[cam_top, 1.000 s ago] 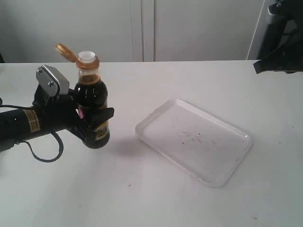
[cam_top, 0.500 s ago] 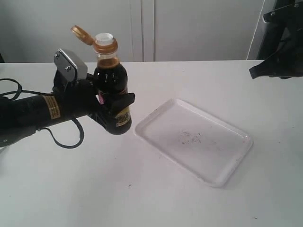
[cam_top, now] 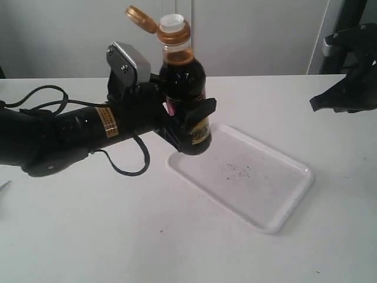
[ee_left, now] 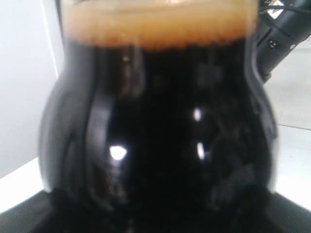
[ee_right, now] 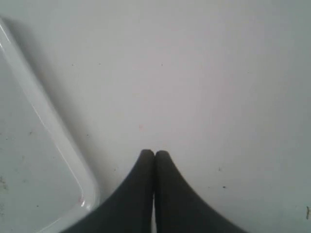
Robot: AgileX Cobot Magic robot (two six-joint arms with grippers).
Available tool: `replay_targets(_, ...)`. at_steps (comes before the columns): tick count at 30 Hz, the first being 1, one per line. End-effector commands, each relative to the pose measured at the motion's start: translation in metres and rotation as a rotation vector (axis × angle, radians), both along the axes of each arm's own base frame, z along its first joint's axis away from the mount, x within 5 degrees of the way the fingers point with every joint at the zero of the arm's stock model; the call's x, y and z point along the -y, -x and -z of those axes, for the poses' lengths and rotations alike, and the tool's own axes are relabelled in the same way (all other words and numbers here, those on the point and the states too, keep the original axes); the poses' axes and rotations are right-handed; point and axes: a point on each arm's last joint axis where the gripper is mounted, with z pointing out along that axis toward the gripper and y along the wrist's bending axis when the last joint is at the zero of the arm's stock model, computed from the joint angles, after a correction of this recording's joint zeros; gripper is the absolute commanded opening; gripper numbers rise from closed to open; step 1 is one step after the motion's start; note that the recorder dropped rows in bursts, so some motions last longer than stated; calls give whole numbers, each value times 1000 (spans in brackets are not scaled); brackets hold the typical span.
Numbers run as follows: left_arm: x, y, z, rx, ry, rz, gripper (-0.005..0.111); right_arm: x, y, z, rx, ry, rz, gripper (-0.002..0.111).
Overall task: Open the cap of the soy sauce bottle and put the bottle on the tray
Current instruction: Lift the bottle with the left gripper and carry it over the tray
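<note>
Copper-gold cap (cam_top: pixel 141 17), dark brown soy sauce bottle (cam_top: pixel 184 88), white tray (cam_top: pixel 283 203)

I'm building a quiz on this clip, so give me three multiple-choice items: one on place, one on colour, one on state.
1. Where is the soy sauce bottle?
A. lying on the table
B. held above the tray's near-left edge
C. standing at the tray's centre

2. What colour is the cap?
A. copper-gold
B. blue
C. black

3. How are the right gripper fingers?
A. spread wide
B. closed together, empty
C. clamped on the tray

Answers: B, the left gripper holds it up at that edge; A, it gleams gold; B, the tips touch with nothing between.
</note>
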Motion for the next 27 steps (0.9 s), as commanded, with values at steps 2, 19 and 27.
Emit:
replay_targets(2,18,1,-4,40,120,-20,0,2,-2,-3,15,-26,22,0)
replay_targets(19,75,-26,25,-7,112,45,0,1,-2,-4,22,-38,28,0)
replay_targets(27,83,-29,37,-27,71,46,0,1,-3,-4,33,-39,30,0)
